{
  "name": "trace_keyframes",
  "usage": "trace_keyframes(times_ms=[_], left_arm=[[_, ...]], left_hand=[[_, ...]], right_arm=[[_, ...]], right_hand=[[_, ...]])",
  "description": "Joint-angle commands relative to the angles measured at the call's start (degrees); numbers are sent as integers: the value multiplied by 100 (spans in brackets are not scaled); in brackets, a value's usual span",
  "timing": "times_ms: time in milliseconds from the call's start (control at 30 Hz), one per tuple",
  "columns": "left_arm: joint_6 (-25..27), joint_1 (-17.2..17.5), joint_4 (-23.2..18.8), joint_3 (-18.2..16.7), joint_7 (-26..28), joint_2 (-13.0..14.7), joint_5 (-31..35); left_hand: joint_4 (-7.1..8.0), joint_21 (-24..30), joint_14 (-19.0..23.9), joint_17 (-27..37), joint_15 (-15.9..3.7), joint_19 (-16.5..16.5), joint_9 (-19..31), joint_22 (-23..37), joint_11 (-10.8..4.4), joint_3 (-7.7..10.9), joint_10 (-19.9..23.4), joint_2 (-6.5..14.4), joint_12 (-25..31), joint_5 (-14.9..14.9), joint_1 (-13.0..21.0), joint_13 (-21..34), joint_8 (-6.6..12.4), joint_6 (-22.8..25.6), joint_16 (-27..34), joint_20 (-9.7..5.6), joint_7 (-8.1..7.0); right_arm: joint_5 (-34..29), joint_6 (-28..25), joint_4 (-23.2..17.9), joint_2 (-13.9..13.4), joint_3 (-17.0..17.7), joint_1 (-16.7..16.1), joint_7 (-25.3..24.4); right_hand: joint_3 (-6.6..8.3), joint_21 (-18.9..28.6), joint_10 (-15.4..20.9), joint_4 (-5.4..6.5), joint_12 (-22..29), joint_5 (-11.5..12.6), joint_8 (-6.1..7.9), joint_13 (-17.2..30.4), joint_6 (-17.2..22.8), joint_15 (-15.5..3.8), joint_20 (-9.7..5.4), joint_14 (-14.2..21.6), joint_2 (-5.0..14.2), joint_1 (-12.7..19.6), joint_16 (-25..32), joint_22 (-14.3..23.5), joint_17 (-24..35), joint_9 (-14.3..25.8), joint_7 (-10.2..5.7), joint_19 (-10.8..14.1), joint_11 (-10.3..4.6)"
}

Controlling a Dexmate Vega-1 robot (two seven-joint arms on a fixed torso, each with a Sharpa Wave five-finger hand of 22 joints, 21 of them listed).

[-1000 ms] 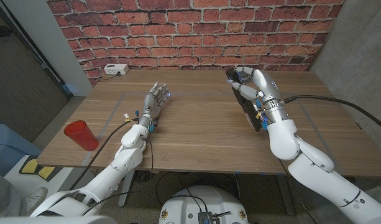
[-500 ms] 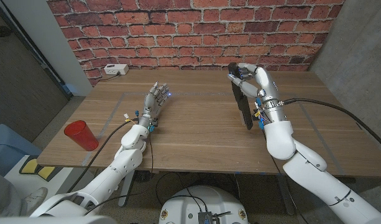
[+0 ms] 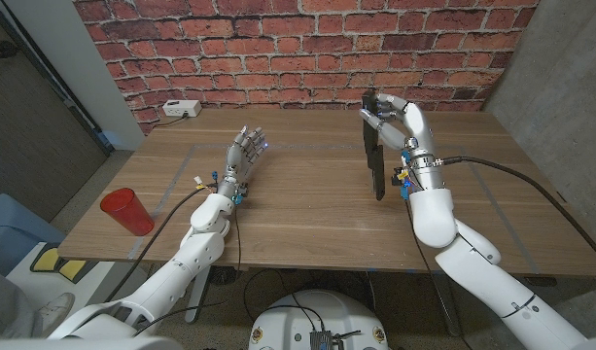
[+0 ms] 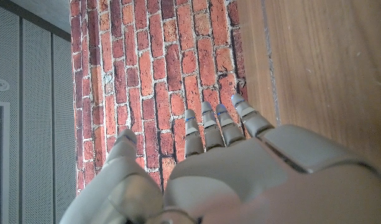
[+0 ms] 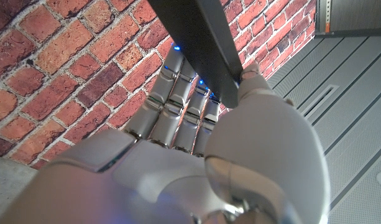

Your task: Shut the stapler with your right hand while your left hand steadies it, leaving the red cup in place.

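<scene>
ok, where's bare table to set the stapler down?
Widest bare patch: mid-table, between the left hand and the right hand holding the stapler. Also bare along the near edge. Tighter spots: the left corner by the red cup, and the white box at the wall.

No readable text or labels.

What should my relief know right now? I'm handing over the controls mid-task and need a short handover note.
Right hand: grips the black stapler near its top, holding it upright at the table's right side; whether its lower end touches the wood is unclear.
Left hand: open, holding nothing, fingers apart above the table centre-left, well away from the stapler.
Red cup: upright near the table's front left corner, apart from both hands.
Done: stapler is in the right hand's grasp.
Left: bring the left hand over to steady the stapler, close it with the right hand, leave the cup alone.
</scene>
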Motion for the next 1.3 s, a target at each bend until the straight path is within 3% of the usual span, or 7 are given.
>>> trace_keyframes(times_ms=[33, 500, 867, 1300], left_arm=[[60, 1, -66, 14, 46, -22, -27], [199, 129, -437, -4, 192, -25, -117], [485, 213, -933, 37, 559, 152, 79], [537, 105, -838, 156, 578, 17, 110]], left_hand=[[0, 15, 33, 20, -158, 11, 25, 11, 11, -5, 29, 60, 21, 19, 6, 5, 3, 36, -1, -33, 25], [0, 12, 25, 21, -136, 7, 26, 11, 15, -5, 24, 64, 14, 18, 6, 7, -8, 14, -5, -37, 49], [-1, 7, 13, 21, -126, -6, 26, 11, 28, -7, 3, 64, 4, 17, 5, 7, -13, 4, -9, -40, 57], [-8, -6, -157, 21, -66, -49, 28, 11, 54, -2, -173, 76, -66, 15, 18, 9, -4, 24, -60, -22, 118]], right_arm=[[402, 500, 315, 345, 12, 34, -113], [993, 1191, 810, 700, -35, 213, 15], [1542, 1767, 1274, 946, 3, 399, 229], [2307, 2453, 1761, 1142, 67, 564, 706]], right_hand=[[988, 60, 381, -316, 35, 60, 23, 20, 311, -692, -697, 283, 325, 330, 5, 16, 37, 6, -236, -20, -313], [1019, 186, 489, -346, 19, 65, -10, -68, 349, -690, -684, 344, 303, 344, -12, -1, 95, -6, -197, -38, -269], [1040, 260, 485, -343, 23, 66, -37, -63, 352, -685, -684, 362, 311, 340, -37, -11, 127, -7, -186, -69, -273], [1057, 326, 476, -339, 33, 65, -62, -47, 354, -682, -692, 360, 309, 327, -71, -24, 156, -2, -189, -118, -277]])
